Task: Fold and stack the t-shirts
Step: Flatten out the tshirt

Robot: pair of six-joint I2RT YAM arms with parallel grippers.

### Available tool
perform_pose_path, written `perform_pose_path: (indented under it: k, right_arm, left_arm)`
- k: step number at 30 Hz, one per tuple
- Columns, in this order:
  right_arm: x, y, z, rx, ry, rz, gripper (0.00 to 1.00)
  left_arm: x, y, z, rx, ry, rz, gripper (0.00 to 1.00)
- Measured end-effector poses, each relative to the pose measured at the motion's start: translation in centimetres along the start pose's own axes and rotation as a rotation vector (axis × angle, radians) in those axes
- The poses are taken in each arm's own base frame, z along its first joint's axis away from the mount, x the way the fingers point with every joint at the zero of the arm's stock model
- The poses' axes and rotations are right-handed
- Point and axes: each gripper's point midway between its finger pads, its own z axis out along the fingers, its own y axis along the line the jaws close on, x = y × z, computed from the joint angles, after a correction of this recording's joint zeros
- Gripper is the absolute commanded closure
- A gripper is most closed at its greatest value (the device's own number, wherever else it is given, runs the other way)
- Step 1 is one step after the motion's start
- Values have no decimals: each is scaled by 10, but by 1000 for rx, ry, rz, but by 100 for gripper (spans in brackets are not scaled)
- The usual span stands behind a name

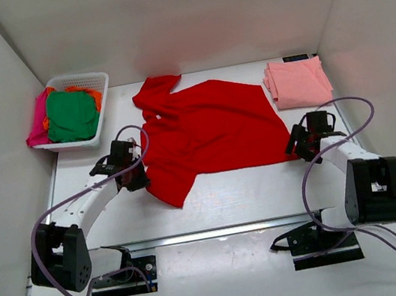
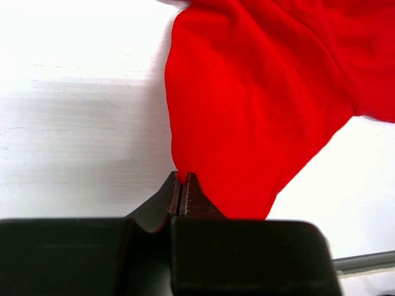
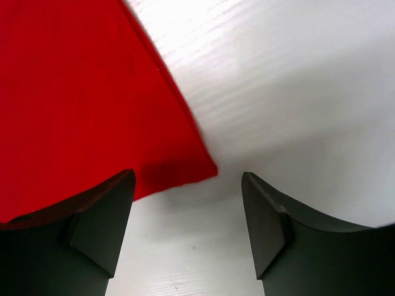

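A bright red t-shirt lies spread out, partly rumpled, in the middle of the white table. My left gripper is at its left edge. In the left wrist view the jaws are shut on a pinch of the red cloth. My right gripper is at the shirt's near right corner. In the right wrist view it stands open, low over the table, with the tip of the red corner just between the fingers. A folded salmon-pink t-shirt lies at the back right.
A white lattice basket stands at the back left with green, orange and magenta t-shirts in it. White walls close in the table on the left, back and right.
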Motion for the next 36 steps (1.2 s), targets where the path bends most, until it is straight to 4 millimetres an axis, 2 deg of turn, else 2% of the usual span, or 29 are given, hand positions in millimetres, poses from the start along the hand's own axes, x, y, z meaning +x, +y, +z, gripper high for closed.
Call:
perform_pose_path:
  k: [9, 10, 12, 14, 16, 20, 25, 26, 28, 32, 34, 36]
  right_arm:
    - [-14, 13, 14, 18, -14, -18, 39]
    - [-14, 14, 15, 19, -12, -19, 60]
    - [-13, 13, 17, 26, 0, -24, 68]
    - [-13, 13, 18, 32, 10, -25, 66]
    - [-13, 15, 19, 33, 21, -31, 55]
    - [-13, 25, 21, 37, 40, -73, 58]
    - [-13, 30, 24, 70, 71, -119, 56]
    - [-12, 31, 25, 76, 79, -131, 66]
    - [-12, 35, 26, 75, 93, -153, 99]
    - [-7, 38, 23, 63, 132, -171, 100]
    - [-4, 41, 15, 36, 156, -174, 100]
    - [-11, 51, -5, -20, 146, -164, 100]
  left_arm:
    - [-3, 0, -6, 30, -7, -17, 100]
    - [-4, -1, -7, 34, -13, -19, 100]
    - [-6, -1, -9, 41, -22, -23, 100]
    - [-8, -1, -11, 45, -28, -26, 100]
    - [-8, -2, -12, 49, -32, -26, 100]
    - [-8, -3, -13, 57, -32, -26, 100]
    - [-11, -4, -17, 68, -44, -29, 100]
    - [-11, -4, -18, 69, -49, -30, 100]
    - [-13, -4, -20, 72, -57, -33, 100]
    - [-11, -8, -21, 102, -41, -23, 100]
    - [-15, -15, -26, 150, -29, -32, 100]
    - [-33, -27, -39, 221, -51, -68, 100]
